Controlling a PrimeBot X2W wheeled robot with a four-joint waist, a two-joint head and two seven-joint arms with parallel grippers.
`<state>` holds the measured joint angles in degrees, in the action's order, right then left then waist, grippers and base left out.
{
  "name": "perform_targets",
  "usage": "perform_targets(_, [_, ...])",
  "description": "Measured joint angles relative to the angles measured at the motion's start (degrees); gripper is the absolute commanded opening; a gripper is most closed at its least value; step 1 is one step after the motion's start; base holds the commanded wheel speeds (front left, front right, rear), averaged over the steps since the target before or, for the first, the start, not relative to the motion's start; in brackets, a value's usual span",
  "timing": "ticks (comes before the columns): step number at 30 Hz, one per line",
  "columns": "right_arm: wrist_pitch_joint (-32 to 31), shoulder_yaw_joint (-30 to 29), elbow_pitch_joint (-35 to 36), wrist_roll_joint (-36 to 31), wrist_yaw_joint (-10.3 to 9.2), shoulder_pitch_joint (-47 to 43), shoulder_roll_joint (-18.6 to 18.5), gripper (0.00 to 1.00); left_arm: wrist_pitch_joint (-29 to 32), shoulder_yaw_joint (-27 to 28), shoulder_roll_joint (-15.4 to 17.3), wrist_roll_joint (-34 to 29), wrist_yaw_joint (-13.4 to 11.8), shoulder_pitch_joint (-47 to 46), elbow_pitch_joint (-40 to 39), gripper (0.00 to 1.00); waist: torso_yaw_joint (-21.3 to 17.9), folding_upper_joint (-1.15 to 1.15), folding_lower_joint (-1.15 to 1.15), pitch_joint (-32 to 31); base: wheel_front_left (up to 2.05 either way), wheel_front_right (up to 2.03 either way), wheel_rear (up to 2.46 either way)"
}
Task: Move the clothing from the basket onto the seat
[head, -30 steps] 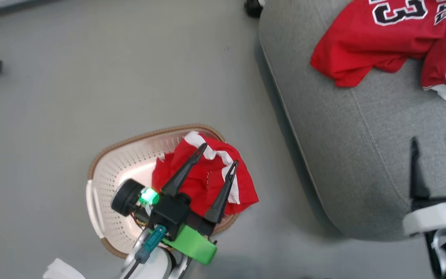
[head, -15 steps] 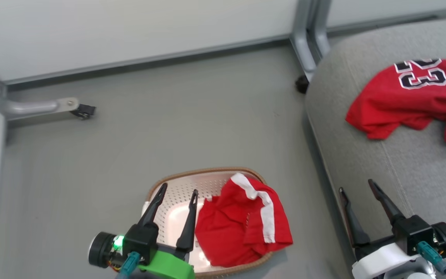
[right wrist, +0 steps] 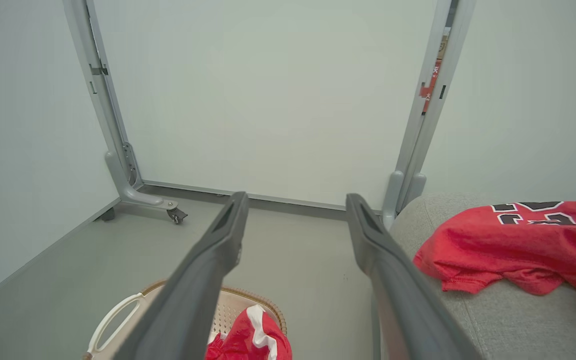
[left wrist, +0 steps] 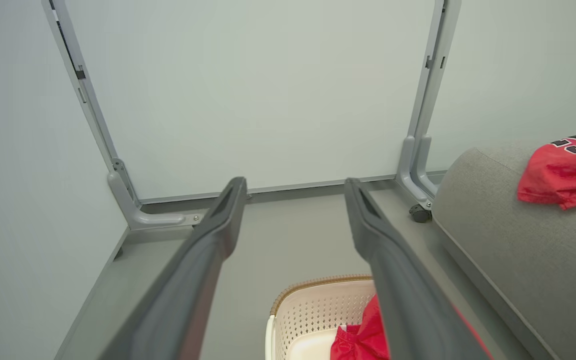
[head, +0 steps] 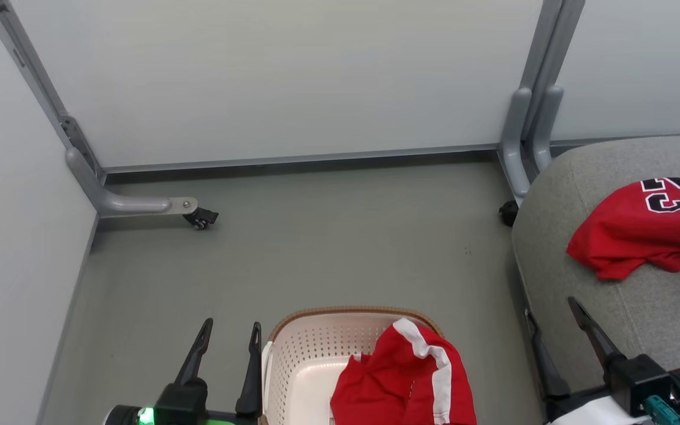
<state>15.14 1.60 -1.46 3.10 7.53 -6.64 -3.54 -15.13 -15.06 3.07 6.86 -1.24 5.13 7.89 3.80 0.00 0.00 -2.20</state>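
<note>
The cream perforated basket (head: 307, 348) stands on the floor at the bottom centre, holding a crumpled red garment with a white stripe (head: 405, 383). My left gripper (head: 231, 323) is open and empty, just left of the basket's rim and above the floor. The red "23" jersey (head: 641, 236) lies on the grey seat (head: 582, 307) at the right. My right gripper (head: 551, 307) is open and empty by the seat's near left edge. The left wrist view shows the open left gripper (left wrist: 294, 181) above the basket (left wrist: 313, 305). The right wrist view shows the open right gripper (right wrist: 296, 196), the striped garment (right wrist: 248, 340) and the jersey (right wrist: 508, 245).
Pale wall panels close off the back and left. Grey metal frame legs with black casters stand at the back left (head: 201, 217) and beside the seat's far corner (head: 508, 212). Grey floor (head: 340, 248) lies between the basket and the wall.
The head camera has tilted up, bringing the wall into view. My left gripper has come off the striped garment and moved left, past the basket's rim. Both grippers stayed open.
</note>
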Motion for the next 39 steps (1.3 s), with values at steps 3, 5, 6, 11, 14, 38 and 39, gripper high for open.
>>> perform_targets(3, [0.00,-0.85,-0.36,0.11,-0.01,-1.83,0.30,1.00,0.00,0.37,-0.08,-0.04,-0.67,1.99,-0.97,1.00,0.08,0.00,0.00,-1.66,0.00,0.00,0.00])
perform_targets(5, [0.00,-1.01,-0.77,0.14,-0.01,-2.59,0.42,1.00,0.00,0.43,-0.11,-0.05,-0.98,3.16,-1.47,1.00,0.01,0.00,0.00,-2.58,0.00,0.00,0.00])
perform_targets(6, [0.00,-1.10,-0.90,0.23,-0.01,-2.97,0.51,1.00,0.00,0.45,-0.11,-0.04,-1.13,3.72,-1.63,1.00,-0.06,0.00,0.00,-3.06,0.00,0.00,0.00])
perform_targets(11, [0.00,-1.33,-1.37,0.46,0.00,-4.34,0.59,1.00,0.00,0.46,-0.15,0.13,-1.59,5.21,-1.81,1.00,-0.44,0.00,0.00,-4.71,0.00,0.00,0.00])
perform_targets(14, [0.00,-1.09,-1.55,0.46,-0.01,-4.54,0.68,1.00,0.00,0.54,-0.15,0.15,-1.81,5.45,-1.92,1.00,-0.61,0.00,0.00,-5.08,0.00,0.00,0.00])
perform_targets(38, [0.00,-0.74,-1.91,1.98,0.00,-4.70,0.70,1.00,0.00,0.77,-0.18,0.15,-1.69,5.98,-1.70,1.00,-0.88,0.00,0.00,-5.50,0.00,0.00,0.00])
perform_targets(39, [0.00,-0.68,-1.94,1.98,-0.01,-4.71,0.70,1.00,0.00,0.75,-0.18,0.15,-1.60,5.99,-1.68,1.00,-0.93,0.00,0.00,-5.54,0.00,0.00,0.00])
